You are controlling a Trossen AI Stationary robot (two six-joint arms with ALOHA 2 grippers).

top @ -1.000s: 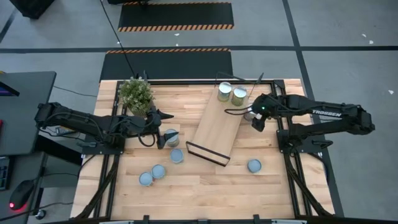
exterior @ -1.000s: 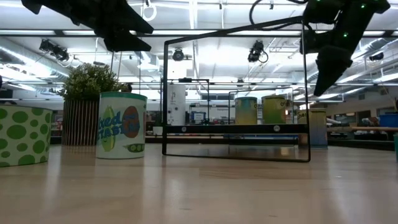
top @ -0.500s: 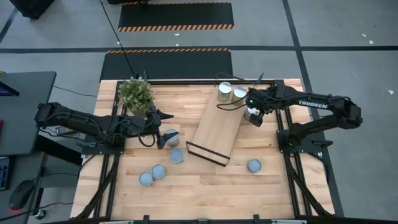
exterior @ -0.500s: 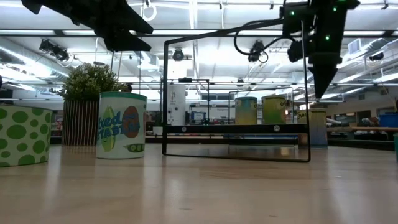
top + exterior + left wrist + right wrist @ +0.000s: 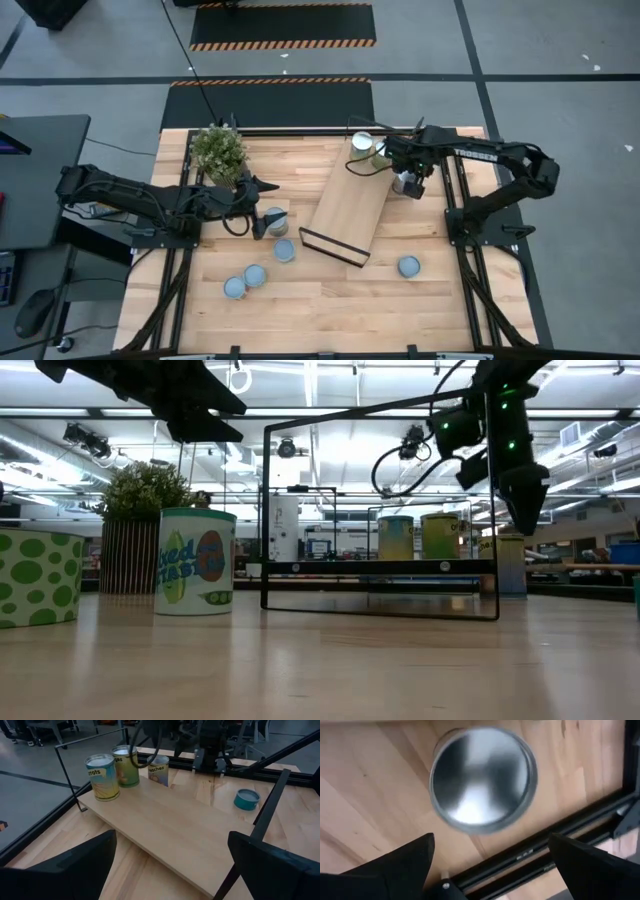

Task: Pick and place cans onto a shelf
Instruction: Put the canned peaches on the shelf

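Observation:
The light-wood shelf [image 5: 348,206] lies aslant mid-table; two cans [image 5: 362,144] [image 5: 102,776] stand on its far end. A third can [image 5: 482,780] stands on the table beside that end, and also shows in the left wrist view [image 5: 159,769]. My right gripper [image 5: 490,845] hangs open straight above it, fingers pointing down and apart from it; it also shows in the high view [image 5: 405,176] and the low view [image 5: 525,510]. My left gripper [image 5: 172,840] is open and empty left of the shelf [image 5: 256,218], with a can [image 5: 276,220] just beside its fingertips.
A potted plant [image 5: 218,150] stands at the far left. Three cans [image 5: 284,250] [image 5: 255,275] [image 5: 234,288] stand near the front left, one [image 5: 408,266] at the front right. A black frame rail [image 5: 545,855] runs close to the right gripper's can.
My right arm has swung toward the table's far edge and its gripper has gone a little left, coming over the can beside the shelf's far end. It has turned from a slant to pointing straight down and has sunk slightly.

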